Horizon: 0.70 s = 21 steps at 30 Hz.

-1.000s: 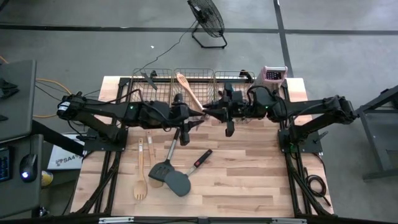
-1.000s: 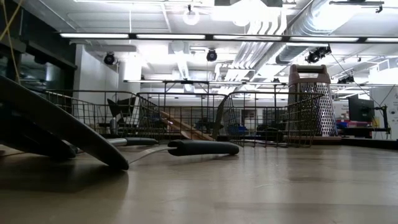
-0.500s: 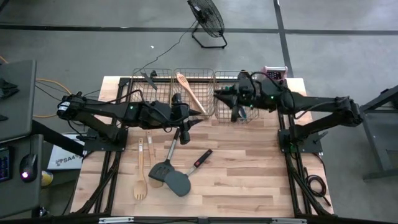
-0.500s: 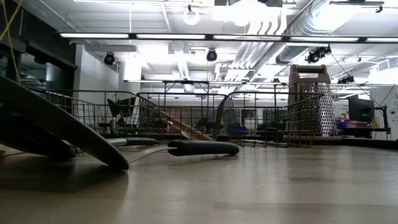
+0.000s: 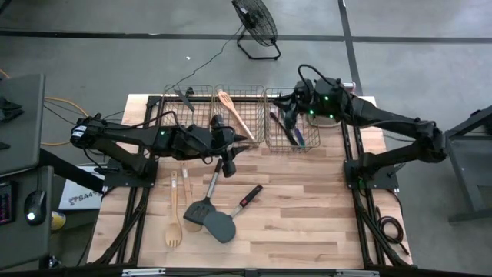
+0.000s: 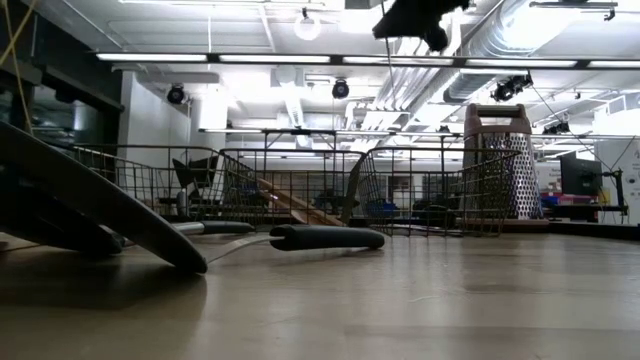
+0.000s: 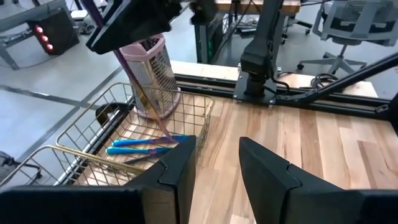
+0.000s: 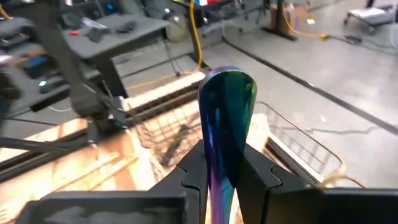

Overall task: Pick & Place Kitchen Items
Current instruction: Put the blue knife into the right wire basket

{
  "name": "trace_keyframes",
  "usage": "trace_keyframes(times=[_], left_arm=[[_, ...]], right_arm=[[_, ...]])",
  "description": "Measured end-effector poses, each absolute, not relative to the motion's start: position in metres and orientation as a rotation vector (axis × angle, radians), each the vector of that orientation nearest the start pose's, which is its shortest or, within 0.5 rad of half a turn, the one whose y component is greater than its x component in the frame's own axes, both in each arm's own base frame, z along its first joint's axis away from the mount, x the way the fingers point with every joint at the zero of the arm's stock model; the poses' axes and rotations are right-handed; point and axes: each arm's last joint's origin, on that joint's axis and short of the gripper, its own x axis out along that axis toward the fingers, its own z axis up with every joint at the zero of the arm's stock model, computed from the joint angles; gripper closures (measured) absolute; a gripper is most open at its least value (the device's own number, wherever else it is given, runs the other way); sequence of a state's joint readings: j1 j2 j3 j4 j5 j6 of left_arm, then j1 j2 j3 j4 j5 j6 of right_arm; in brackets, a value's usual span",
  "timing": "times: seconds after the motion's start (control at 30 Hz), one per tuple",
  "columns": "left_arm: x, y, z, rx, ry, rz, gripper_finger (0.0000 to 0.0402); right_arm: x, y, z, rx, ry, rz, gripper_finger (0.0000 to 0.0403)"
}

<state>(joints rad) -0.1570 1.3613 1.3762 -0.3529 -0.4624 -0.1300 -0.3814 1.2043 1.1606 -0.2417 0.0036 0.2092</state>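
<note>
My right gripper (image 5: 293, 112) hangs over the right wire basket (image 5: 270, 142), shut on a slim iridescent purple-teal utensil (image 7: 140, 93). The utensil's lower end reaches in beside the blue pieces (image 7: 140, 146). My left gripper (image 5: 233, 148) stands open above the table's middle, nothing between its fingers (image 7: 180, 165). A wooden spoon (image 5: 233, 112) leans in the middle basket. On the table in front lie a wooden spoon and fork (image 5: 176, 217) and two dark grey spatulas (image 5: 215, 219). My right gripper pinches the utensil's shaft (image 8: 219, 168) between its two fingers, just below the wide rounded end (image 8: 227, 102), which sticks out past them. The long shaft hangs slanting below the gripper. Its lower tip (image 7: 166, 133) is inside the basket; whether it touches the floor, I cannot tell.
Three wire baskets (image 5: 240, 86) line the far edge; the left one holds a dark piece (image 5: 185, 95). A metal box grater (image 7: 154, 71) stands beside the right basket, under my right arm. Bare wood lies at the near right (image 5: 307, 223).
My right gripper has swung from the table's middle toward the far right and now hangs over the right basket. It carried the iridescent utensil along and tipped up toward level. My left gripper has stayed open where it was.
</note>
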Motion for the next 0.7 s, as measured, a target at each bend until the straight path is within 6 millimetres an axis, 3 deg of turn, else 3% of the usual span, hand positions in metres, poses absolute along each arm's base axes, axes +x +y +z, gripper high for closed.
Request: trace_keyframes(times=[0.4,0.7], left_arm=[[0.295,-0.033,0.393,-0.043,0.31,0.37,0.028],[0.294,-0.032,0.392,-0.066,0.318,0.383,0.028]], right_arm=[[0.239,-0.156,0.341,0.301,0.403,-0.506,0.0355],[0.249,-0.183,0.306,0.312,0.557,-0.529,0.0355]])
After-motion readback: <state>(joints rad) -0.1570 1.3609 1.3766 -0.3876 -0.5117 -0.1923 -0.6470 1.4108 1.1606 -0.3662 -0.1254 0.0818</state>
